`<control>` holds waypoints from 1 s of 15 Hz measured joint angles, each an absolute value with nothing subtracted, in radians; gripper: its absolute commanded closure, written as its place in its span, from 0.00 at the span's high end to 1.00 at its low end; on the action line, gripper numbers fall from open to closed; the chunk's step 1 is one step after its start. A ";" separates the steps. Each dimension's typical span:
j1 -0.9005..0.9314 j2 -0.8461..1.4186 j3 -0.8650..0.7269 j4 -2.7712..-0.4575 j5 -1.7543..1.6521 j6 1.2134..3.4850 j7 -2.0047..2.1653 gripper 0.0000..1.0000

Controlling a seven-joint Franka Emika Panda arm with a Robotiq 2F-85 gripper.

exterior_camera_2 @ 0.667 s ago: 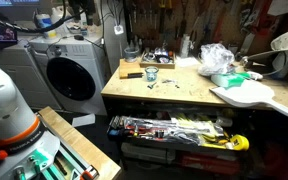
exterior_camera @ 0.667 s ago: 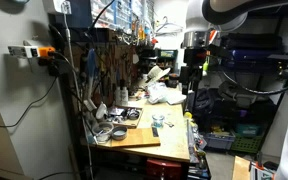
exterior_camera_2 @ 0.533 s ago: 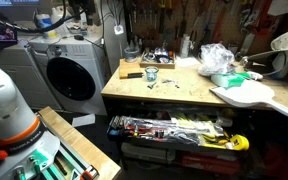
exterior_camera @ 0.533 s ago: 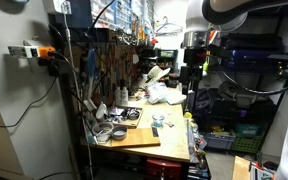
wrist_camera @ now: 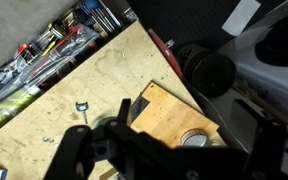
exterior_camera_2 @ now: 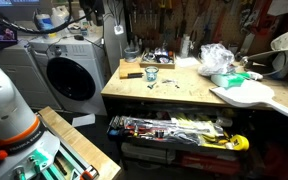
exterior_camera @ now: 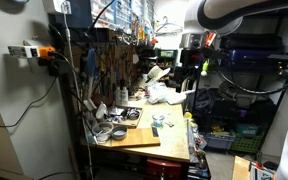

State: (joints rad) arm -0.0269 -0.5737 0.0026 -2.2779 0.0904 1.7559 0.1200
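Observation:
My gripper [exterior_camera: 190, 78] hangs high above the left end of the wooden workbench [exterior_camera: 174, 140]; it is in sight at the top edge of the exterior view from the front. In the wrist view its two dark fingers [wrist_camera: 169, 160] are spread wide apart and hold nothing. Far below them lies a light wooden board [wrist_camera: 169, 112] with a round metal-lidded jar [wrist_camera: 196, 142] on it. A small metal ring [wrist_camera: 81, 105] lies on the benchtop [wrist_camera: 104, 70]. A small glass jar [exterior_camera_2: 150, 73] and a wooden block [exterior_camera_2: 131, 72] stand on the bench's left part.
A pegboard of tools [exterior_camera: 109, 65] backs the bench. A crumpled white plastic bag [exterior_camera_2: 216, 58] and a white dustpan lie on the bench. An open drawer of tools [exterior_camera_2: 174, 130] sticks out below. A washing machine [exterior_camera_2: 69, 75] stands beside it.
The arm's wrist and gripper have shifted slightly to the left above the bench. Nothing on the bench has moved.

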 measured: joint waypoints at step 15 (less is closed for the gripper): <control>-0.033 -0.031 0.027 -2.084 0.095 2.057 0.284 1.00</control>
State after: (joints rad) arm -0.0333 -0.0313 0.0268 -2.0843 0.0947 2.0573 0.2844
